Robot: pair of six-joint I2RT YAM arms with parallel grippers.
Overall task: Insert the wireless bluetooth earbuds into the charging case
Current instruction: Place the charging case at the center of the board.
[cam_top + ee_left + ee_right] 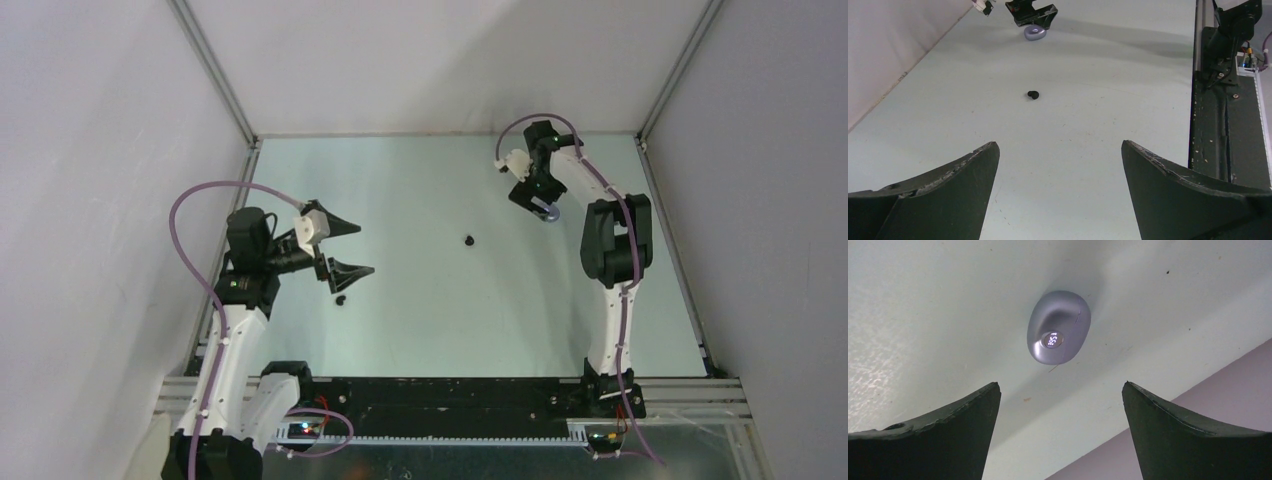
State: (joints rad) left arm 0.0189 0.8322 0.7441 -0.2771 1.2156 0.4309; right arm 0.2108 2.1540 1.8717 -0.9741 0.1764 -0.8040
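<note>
Lilac and glossy, the oval charging case (1058, 327) lies on the pale green tabletop (430, 330) in the far right part, toward the back wall. A small round display on its shell shows lit digits. No seam or lid gap can be made out from the right wrist view.

The right end effector (1060, 385) hangs above the case with its two dark fingers spread wide and nothing between them. From the top view this end effector (533, 198) covers part of the case (548, 213), so only a sliver of lilac shows.

A central black earbud (468, 240) sits alone on open tabletop, well apart from the case and from both arms. The left wrist view shows it (1033, 94) between the left arm's fingers and the distant case (1035, 33), with nothing in front of it.

A second black earbud (341, 299) lies near the left edge, just beside the left end effector (350, 248), on its near side. That end effector (1058, 145) also has its fingers wide apart, holding nothing. Both buds are too tiny to tell their orientation.

White enclosure walls (100, 150) bound the tabletop. A scuffed black mounting rail (1215, 130) runs along its near edge. A purple cable (200, 200) loops over the left arm.
</note>
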